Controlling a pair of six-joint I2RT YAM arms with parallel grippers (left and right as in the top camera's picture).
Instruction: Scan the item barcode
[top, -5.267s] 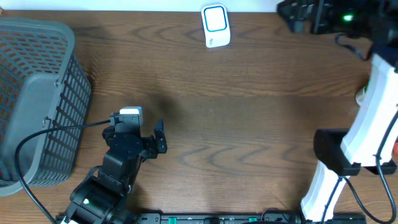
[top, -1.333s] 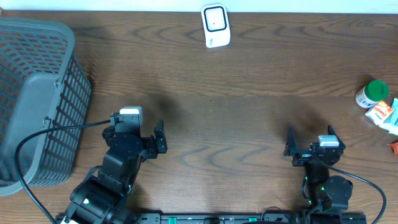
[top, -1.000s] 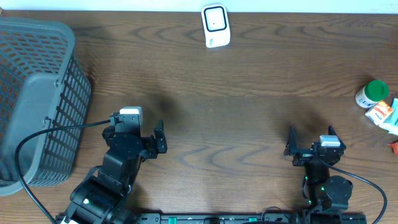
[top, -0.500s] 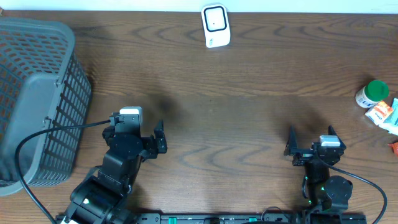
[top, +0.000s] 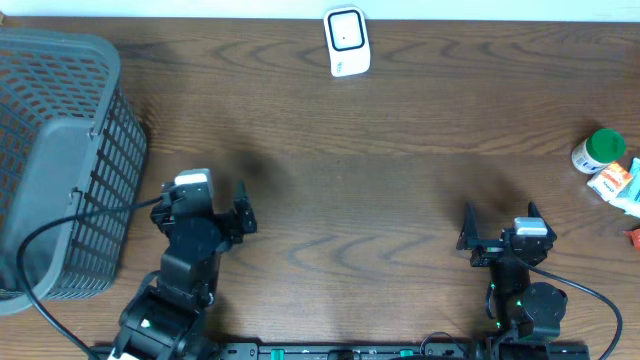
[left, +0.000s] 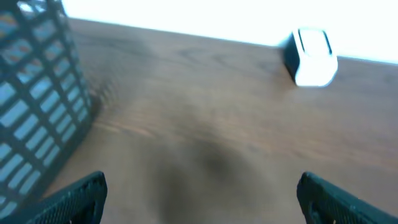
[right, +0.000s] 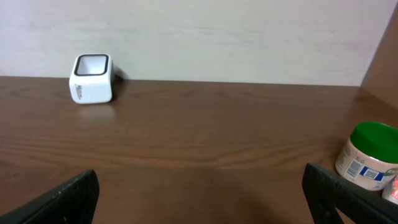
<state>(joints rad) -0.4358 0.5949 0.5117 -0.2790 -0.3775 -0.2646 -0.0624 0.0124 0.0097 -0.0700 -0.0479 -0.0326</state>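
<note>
Gaping wide and grasping nothing, the left gripper (top: 203, 193) and right gripper (top: 500, 212) are hovering above the wooden table (top: 400, 180), facing the white scanner (top: 347, 42).

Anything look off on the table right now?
Nothing stands out. Scanner upright at the far edge, jar upright at the right edge beside a packet cut off by the frame, basket at left. No spill or damage visible.

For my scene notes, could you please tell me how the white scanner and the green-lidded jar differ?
The white scanner is boxy; the green-lidded jar is round. The scanner is all white with a dark window; the jar has a green lid. The scanner stands centrally at the far edge; the jar sits far right. Both stand upright, untouched.
</note>
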